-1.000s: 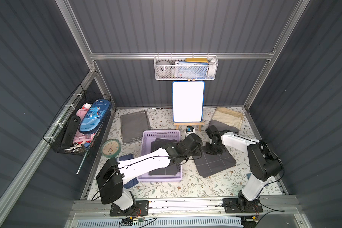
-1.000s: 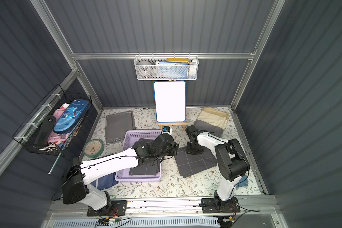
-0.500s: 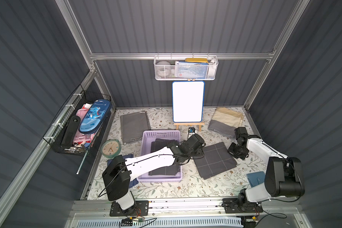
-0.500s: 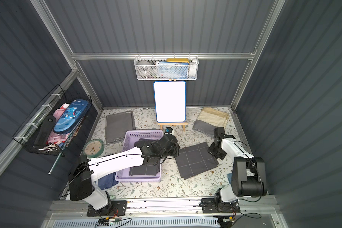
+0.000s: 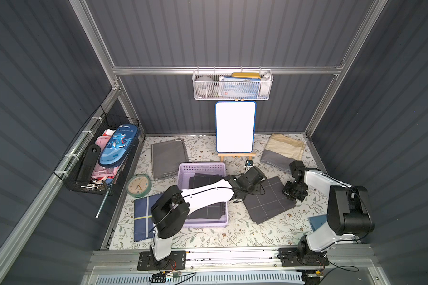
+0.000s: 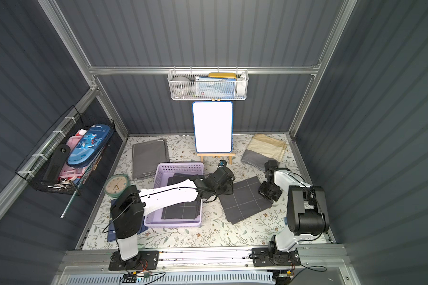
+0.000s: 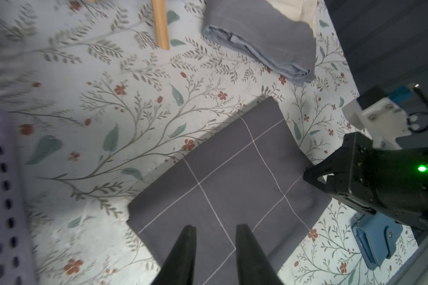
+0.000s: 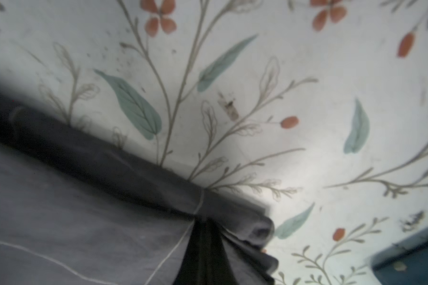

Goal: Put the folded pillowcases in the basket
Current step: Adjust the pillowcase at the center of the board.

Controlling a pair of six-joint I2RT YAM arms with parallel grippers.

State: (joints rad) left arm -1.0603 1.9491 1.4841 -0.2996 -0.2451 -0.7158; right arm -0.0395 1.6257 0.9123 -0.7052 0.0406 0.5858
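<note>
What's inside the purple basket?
Folded dark grey checked cloth lies in the basket. The left arm covers its middle, and anything beneath the cloth is hidden.

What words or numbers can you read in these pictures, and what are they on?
"Dinosaur": on the blue pencil case in the black wire basket.
Pale letters on the grey folded cloth, partly hidden behind the lilac basket: too small to read.
Numbers on the round clock: too small to read.
Print on the packets in the white mesh basket: too blurred.
</note>
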